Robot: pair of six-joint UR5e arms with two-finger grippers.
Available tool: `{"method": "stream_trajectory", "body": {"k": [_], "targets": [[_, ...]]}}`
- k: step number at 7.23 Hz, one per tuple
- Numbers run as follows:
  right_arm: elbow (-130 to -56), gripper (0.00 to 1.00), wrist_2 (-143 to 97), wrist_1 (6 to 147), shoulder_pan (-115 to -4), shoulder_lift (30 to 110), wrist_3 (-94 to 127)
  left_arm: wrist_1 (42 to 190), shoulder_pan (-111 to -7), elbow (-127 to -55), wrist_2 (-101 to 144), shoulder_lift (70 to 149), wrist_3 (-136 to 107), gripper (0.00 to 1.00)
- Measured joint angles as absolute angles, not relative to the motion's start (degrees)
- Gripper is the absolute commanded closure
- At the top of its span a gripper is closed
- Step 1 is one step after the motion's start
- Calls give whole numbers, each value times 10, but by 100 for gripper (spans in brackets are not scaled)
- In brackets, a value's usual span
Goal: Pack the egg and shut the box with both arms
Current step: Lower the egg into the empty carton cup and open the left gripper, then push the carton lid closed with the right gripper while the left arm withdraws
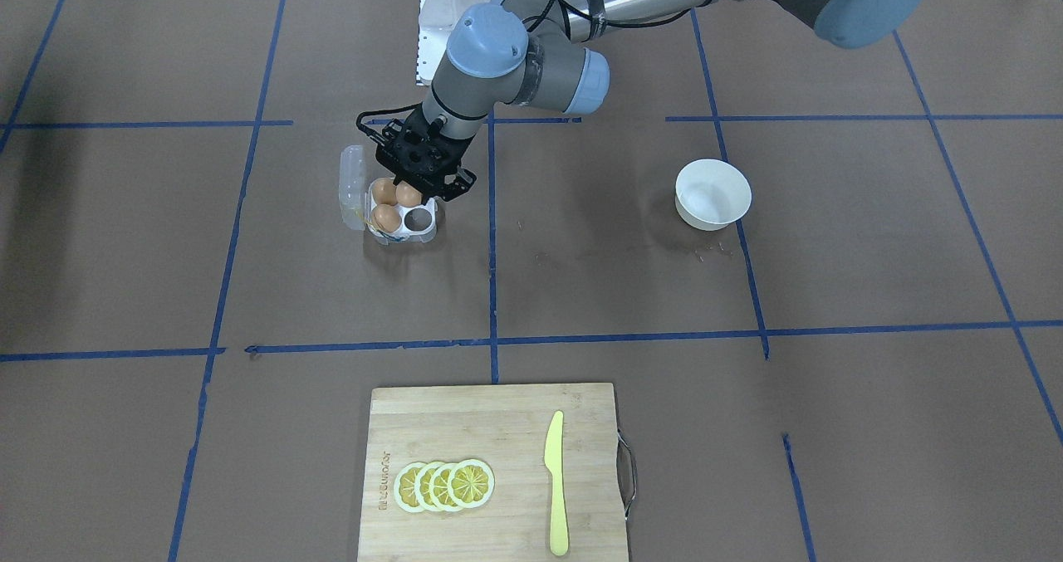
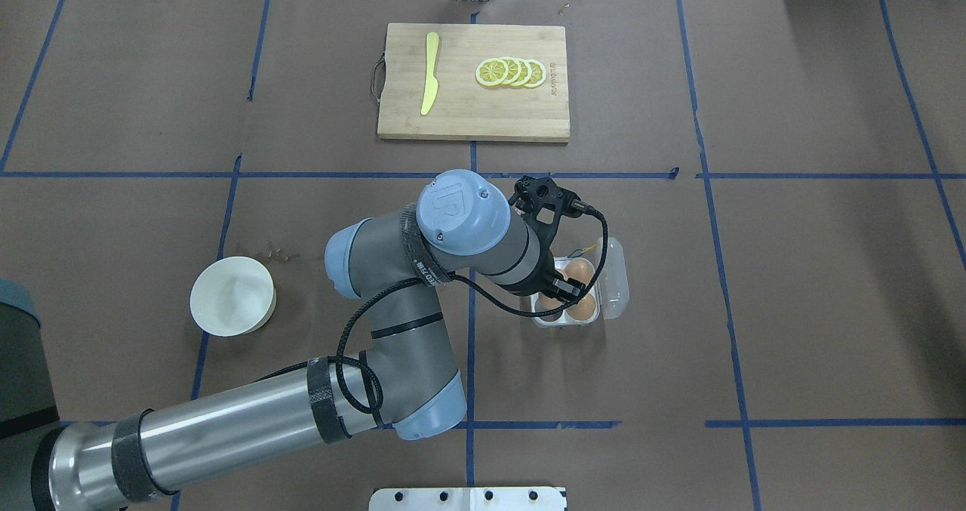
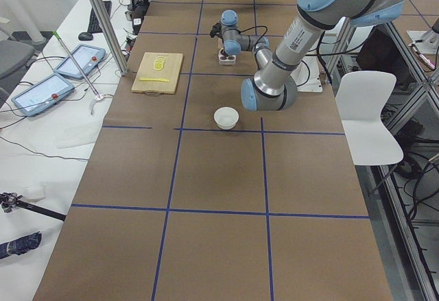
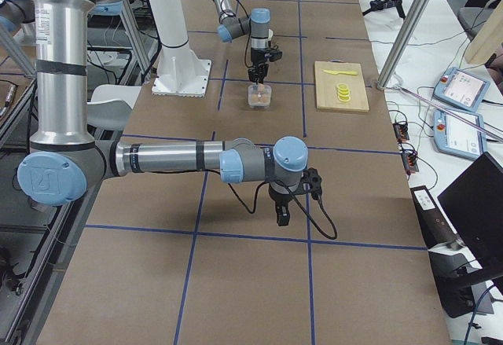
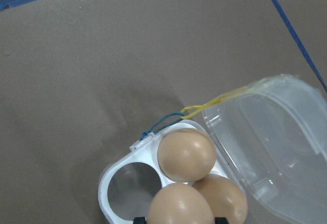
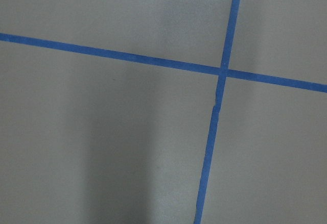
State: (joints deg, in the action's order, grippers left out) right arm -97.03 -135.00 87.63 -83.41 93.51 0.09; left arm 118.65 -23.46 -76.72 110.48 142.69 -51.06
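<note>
The clear box [image 1: 425, 231] stands open on the brown table, its hinged lid [image 1: 352, 182] laid back and a yellow string [image 5: 219, 101] at the hinge. Three orange-brown eggs are at its cells; one cell [image 5: 127, 183] is empty. My left gripper [image 1: 414, 185] reaches down over the box and is shut on the egg [image 5: 179, 203] nearest its camera, a black fingertip [image 5: 220, 219] on either side. Two other eggs [image 5: 185, 154] sit in their cells. My right gripper [image 4: 281, 213] hangs over bare table far from the box; it is open.
A round white bowl [image 1: 712, 194] stands on the table towards the robot's left. A wooden cutting board [image 1: 465, 429] with lemon slices [image 1: 444, 486] and a yellow knife [image 1: 555, 483] lies at the far edge. Blue tape lines cross the table.
</note>
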Motion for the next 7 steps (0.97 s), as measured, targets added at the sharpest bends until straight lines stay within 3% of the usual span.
{"method": "stream_trajectory", "body": {"k": [2,3,5,7], "targets": [[-970,0,-1350,876,-834,935,1,1186,-229,-767,1105,1426,-519,40],[-970,0,-1350,876,-834,935,1,1186,-225,-767,1105,1425,-521,25],[-969,0,-1350,876,-834,935,1,1185,-222,-768,1105,1424,-522,10],[-970,0,-1351,876,-833,934,2,1178,-232,-801,1106,1410,-523,11]]}}
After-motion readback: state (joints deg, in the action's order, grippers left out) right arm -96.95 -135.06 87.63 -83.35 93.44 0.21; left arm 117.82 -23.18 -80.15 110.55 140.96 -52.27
